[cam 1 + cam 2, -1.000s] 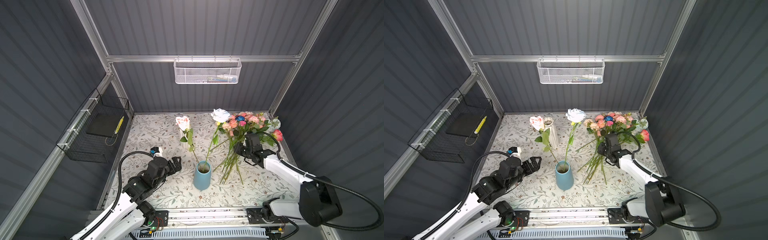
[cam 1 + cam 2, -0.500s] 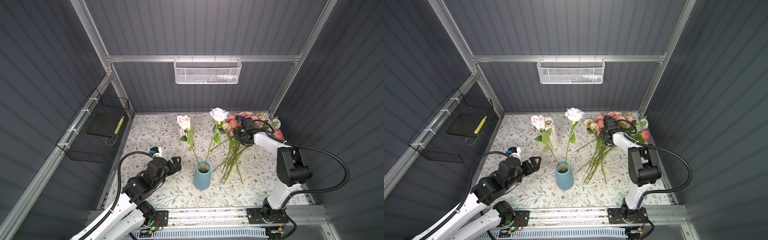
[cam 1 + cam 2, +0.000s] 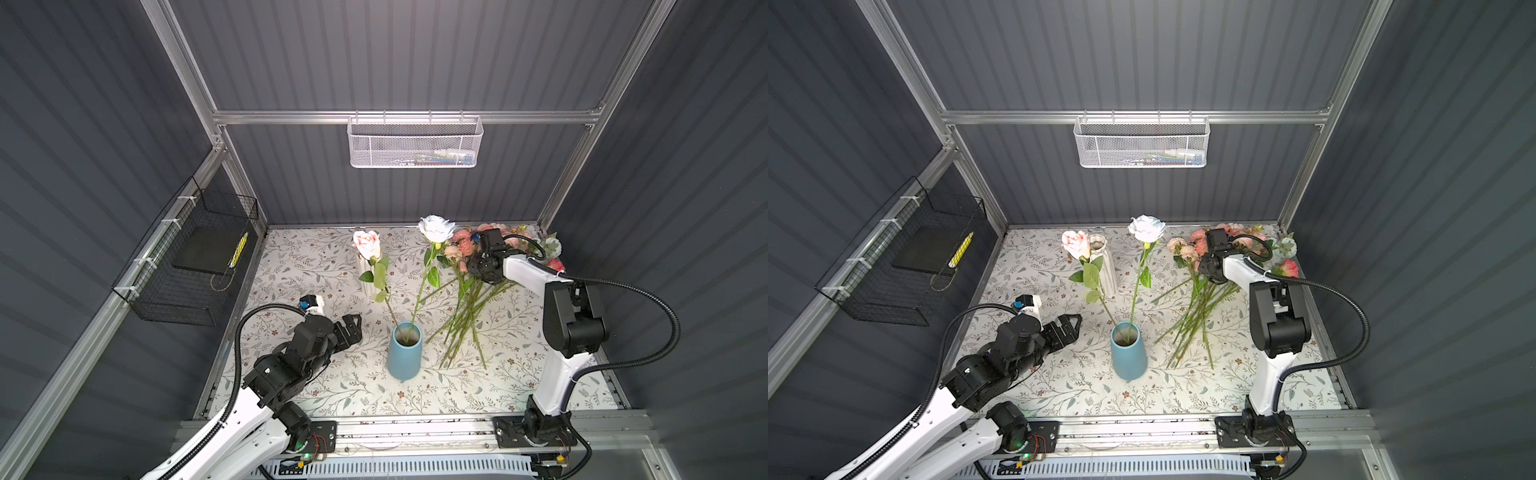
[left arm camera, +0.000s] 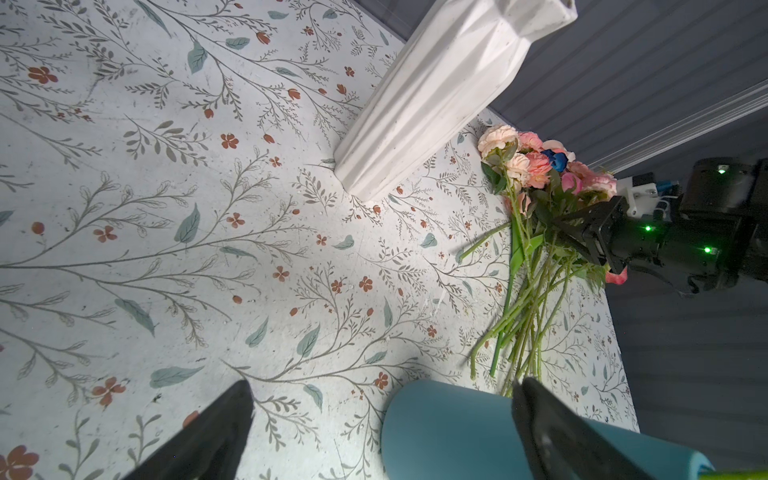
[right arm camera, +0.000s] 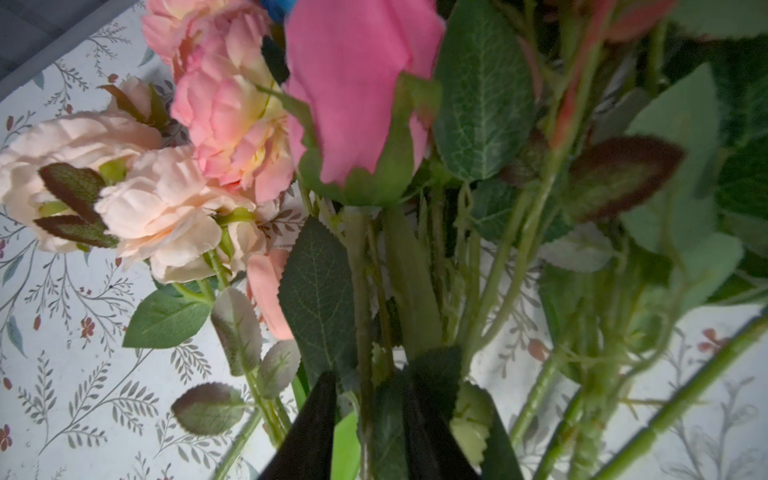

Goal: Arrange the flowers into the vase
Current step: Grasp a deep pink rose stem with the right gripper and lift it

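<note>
Two fingers [image 5: 311, 428] of the right gripper [image 5: 370, 386] sit close beside one stem [image 5: 360, 291] in the flowers [image 3: 467, 307] lying beside the vase [image 3: 404, 357]. I cannot tell if they pinch. Squeeze only that stem and lift slowly. The left gripper [image 3: 353, 328] is wide open, empty.

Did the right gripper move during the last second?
Yes. The right gripper has moved away from the blue vase, up along the lying flowers toward their blooms.

At the frame's edge, the wide-spread left gripper [image 4: 382, 386] frames a blue vase [image 4: 449, 432]; beyond, the right gripper [image 4: 563, 224] sits among flowers [image 4: 528, 166].
</note>
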`<state>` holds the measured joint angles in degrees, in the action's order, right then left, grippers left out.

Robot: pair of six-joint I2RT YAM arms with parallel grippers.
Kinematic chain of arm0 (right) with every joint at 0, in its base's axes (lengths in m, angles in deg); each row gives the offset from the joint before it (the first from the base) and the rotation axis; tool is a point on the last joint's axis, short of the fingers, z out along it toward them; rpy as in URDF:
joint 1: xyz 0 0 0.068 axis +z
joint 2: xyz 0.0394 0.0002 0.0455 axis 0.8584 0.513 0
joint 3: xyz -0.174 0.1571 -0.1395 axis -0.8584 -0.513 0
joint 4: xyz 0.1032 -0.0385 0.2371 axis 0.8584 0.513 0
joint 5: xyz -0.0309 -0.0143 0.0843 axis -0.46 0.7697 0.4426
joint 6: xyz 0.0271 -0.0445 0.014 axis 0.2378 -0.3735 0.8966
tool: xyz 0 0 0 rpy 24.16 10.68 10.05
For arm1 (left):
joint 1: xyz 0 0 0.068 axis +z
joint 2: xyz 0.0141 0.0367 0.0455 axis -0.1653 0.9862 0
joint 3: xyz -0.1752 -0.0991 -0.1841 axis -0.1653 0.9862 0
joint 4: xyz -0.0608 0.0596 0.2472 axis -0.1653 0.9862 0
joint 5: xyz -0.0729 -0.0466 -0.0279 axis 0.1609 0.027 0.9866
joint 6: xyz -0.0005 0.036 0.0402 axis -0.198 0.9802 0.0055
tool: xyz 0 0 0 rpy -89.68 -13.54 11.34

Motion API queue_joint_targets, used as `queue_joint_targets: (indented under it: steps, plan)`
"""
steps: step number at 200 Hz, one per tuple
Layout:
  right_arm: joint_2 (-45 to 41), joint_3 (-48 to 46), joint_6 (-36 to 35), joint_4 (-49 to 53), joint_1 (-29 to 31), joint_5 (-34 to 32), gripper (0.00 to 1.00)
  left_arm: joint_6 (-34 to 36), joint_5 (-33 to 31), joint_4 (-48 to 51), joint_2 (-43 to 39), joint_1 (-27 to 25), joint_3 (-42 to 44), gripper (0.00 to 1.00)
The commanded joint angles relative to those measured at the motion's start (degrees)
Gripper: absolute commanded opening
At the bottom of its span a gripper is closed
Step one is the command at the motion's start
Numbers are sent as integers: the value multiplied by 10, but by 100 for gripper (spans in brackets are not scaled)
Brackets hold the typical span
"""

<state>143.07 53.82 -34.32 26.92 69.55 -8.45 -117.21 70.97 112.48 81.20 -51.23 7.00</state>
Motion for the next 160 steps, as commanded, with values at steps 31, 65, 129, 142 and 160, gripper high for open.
queue_joint_targets:
  steps: [31, 65, 129, 142, 160]
  plan:
    - [4, 15, -26, 3, -2, 10, 14, 6, -6, 14, -4, -2, 7, 100]
    - [-60, -42, -38, -45, 0, 19, 5, 7, -10, 15, -7, -2, 8, 100]
    - [-212, -166, -55, -129, 24, 7, 1, 5, -11, 12, -2, -2, 9, 100]
    - [-250, -186, -63, -133, 36, -11, 1, 5, -13, 15, -5, -2, 9, 100]
    - [-306, -213, -75, -134, 55, -33, 0, 4, -17, 17, -9, -2, 8, 100]
